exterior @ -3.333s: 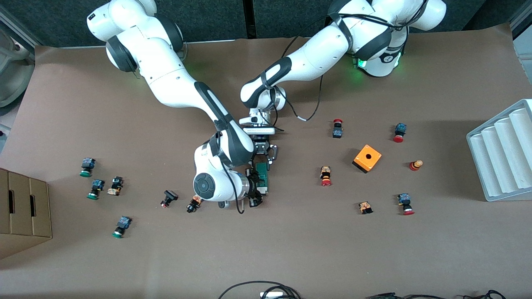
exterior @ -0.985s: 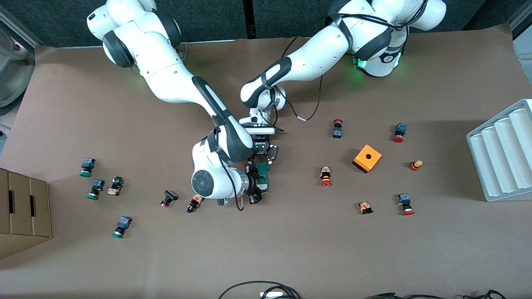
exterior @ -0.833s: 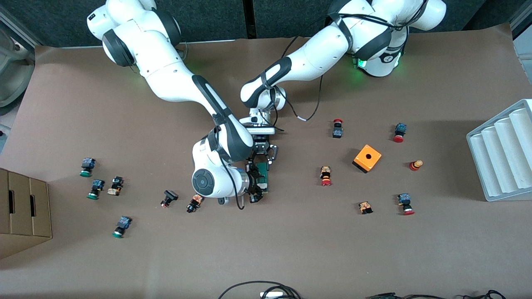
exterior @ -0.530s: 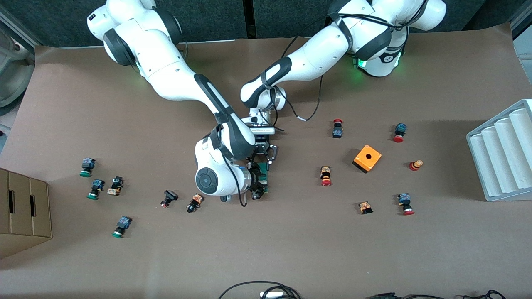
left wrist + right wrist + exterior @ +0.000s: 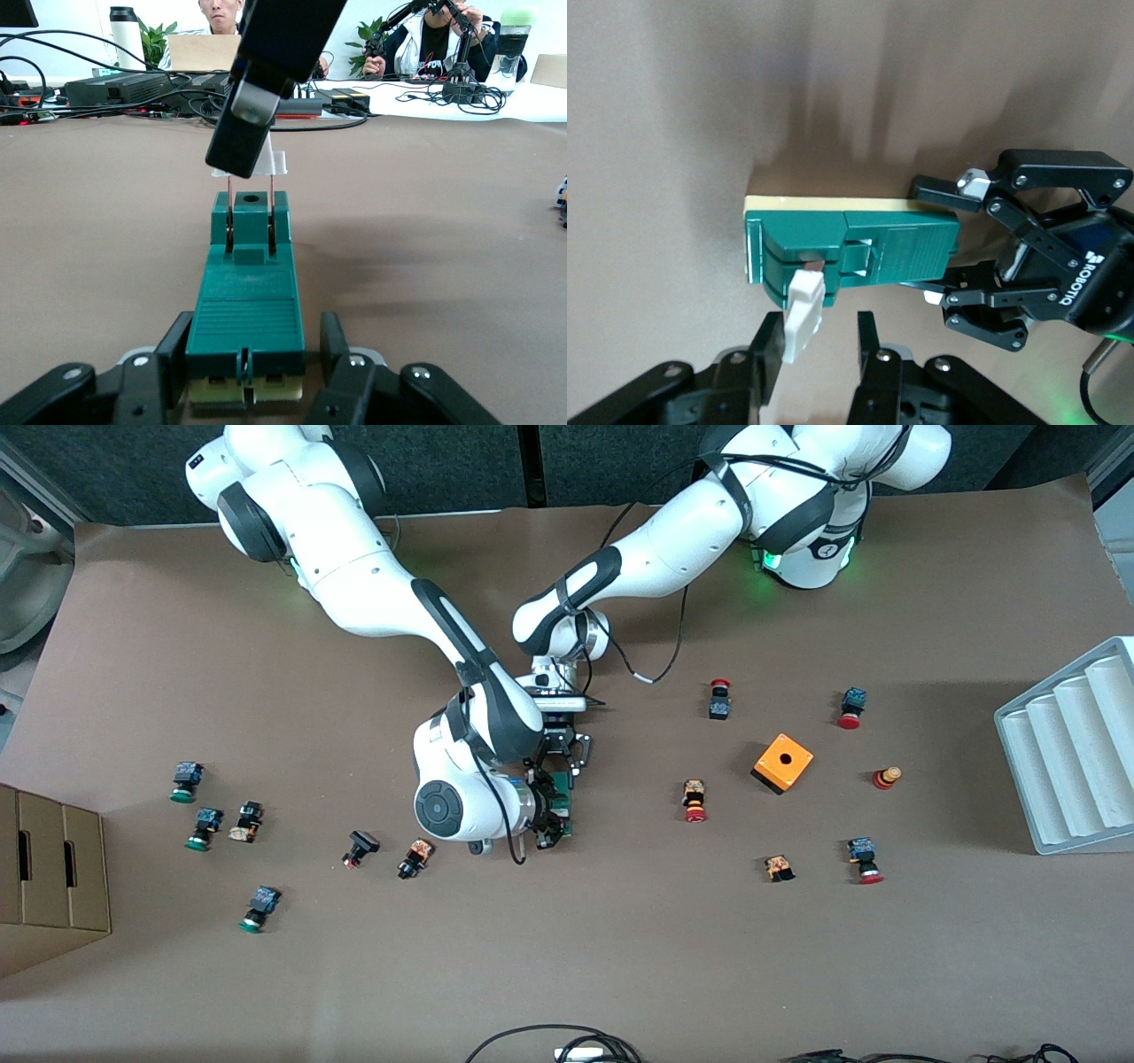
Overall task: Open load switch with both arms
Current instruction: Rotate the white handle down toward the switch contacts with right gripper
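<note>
The load switch (image 5: 562, 799), a slim dark green block, lies flat on the brown table in the middle. My left gripper (image 5: 558, 772) is shut on the switch's end nearest the robots' bases; in the left wrist view the load switch (image 5: 245, 301) sits between its black fingers (image 5: 173, 354). My right gripper (image 5: 551, 828) is at the switch's other end. In the right wrist view the white piece (image 5: 803, 310) sticks out tilted from the green block (image 5: 859, 243). It rests against one finger of my right gripper (image 5: 819, 341), and a gap shows to the other finger.
An orange cube (image 5: 780, 763) with a hole and several small push buttons (image 5: 694, 801) lie toward the left arm's end. More buttons (image 5: 416, 859) lie toward the right arm's end. A white ribbed tray (image 5: 1072, 753) and a cardboard box (image 5: 49, 877) stand at the table's two ends.
My right gripper has slid a little along the switch toward the left gripper, and its fingers have narrowed around the white piece. The left gripper and the switch have stayed still.
</note>
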`<state>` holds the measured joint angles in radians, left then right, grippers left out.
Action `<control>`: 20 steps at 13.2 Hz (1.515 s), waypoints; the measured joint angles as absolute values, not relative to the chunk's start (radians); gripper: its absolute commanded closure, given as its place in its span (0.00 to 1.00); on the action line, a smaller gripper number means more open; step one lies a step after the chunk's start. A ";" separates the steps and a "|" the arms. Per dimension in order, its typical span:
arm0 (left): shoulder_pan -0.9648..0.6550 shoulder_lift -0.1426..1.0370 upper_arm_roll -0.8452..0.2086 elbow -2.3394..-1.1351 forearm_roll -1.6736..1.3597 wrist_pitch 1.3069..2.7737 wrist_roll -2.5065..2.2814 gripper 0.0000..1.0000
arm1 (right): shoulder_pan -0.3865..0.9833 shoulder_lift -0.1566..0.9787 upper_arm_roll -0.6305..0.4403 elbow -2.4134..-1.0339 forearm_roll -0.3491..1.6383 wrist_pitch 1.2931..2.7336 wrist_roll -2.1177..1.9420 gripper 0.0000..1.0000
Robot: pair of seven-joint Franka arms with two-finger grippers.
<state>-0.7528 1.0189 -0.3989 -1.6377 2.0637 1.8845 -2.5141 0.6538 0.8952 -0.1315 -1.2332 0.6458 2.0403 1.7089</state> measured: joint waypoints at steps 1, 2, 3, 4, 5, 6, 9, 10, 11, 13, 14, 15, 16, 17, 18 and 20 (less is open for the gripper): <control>-0.753 1.019 -0.399 -1.638 2.064 1.884 -2.514 0.38 | 0.654 0.890 -0.133 -1.234 0.645 2.033 1.709 0.60; -0.753 1.019 -0.399 -1.638 2.064 1.884 -2.514 0.38 | 0.653 0.886 -0.134 -1.235 0.645 2.027 1.708 0.60; -0.753 1.019 -0.399 -1.638 2.064 1.884 -2.514 0.38 | 0.652 0.883 -0.135 -1.236 0.645 2.024 1.708 0.60; -0.753 1.019 -0.399 -1.638 2.064 1.884 -2.514 0.38 | 0.652 0.881 -0.135 -1.237 0.644 2.020 1.707 0.61; -0.753 1.019 -0.399 -1.638 2.064 1.884 -2.514 0.38 | 0.651 0.881 -0.135 -1.238 0.644 2.017 1.707 0.62; -0.753 1.019 -0.399 -1.638 2.064 1.884 -2.514 0.38 | 0.651 0.881 -0.135 -1.238 0.644 2.016 1.706 0.65; -0.753 1.019 -0.399 -1.638 2.064 1.884 -2.514 0.38 | 0.651 0.880 -0.135 -1.238 0.643 2.014 1.704 0.69; -0.753 1.019 -0.399 -1.638 2.064 1.884 -2.514 0.38 | 0.651 0.880 -0.135 -1.239 0.643 2.014 1.704 0.70; -0.753 1.019 -0.399 -1.638 2.064 1.884 -2.514 0.38 | 0.651 0.879 -0.135 -1.241 0.643 2.014 1.702 0.70; -0.753 1.019 -0.399 -1.638 2.064 1.884 -2.514 0.38 | 0.652 0.872 -0.135 -1.252 0.643 2.014 1.698 0.70; -0.753 1.019 -0.399 -1.638 2.064 1.884 -2.514 0.38 | 0.652 0.866 -0.135 -1.261 0.643 2.014 1.695 0.70; -0.753 1.019 -0.399 -1.638 2.064 1.884 -2.514 0.38 | 0.652 0.862 -0.134 -1.267 0.643 2.014 1.692 0.70; -0.753 1.019 -0.399 -1.638 2.064 1.884 -2.514 0.38 | 0.652 0.858 -0.134 -1.273 0.643 2.014 1.689 0.70; -0.753 1.019 -0.399 -1.638 2.064 1.884 -2.514 0.38 | 0.653 0.855 -0.134 -1.277 0.643 2.014 1.688 0.70; -0.753 1.019 -0.399 -1.638 2.064 1.884 -2.514 0.38 | 0.653 0.854 -0.134 -1.280 0.643 2.014 1.687 0.70; -0.753 1.019 -0.399 -1.638 2.064 1.884 -2.514 0.38 | 0.654 0.849 -0.134 -1.288 0.643 2.014 1.685 0.70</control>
<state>-0.7529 1.0189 -0.3989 -1.6379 2.0642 1.8844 -2.5141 0.6542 0.8493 -0.1336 -1.2876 0.6428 2.0138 1.6853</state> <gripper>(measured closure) 0.383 0.700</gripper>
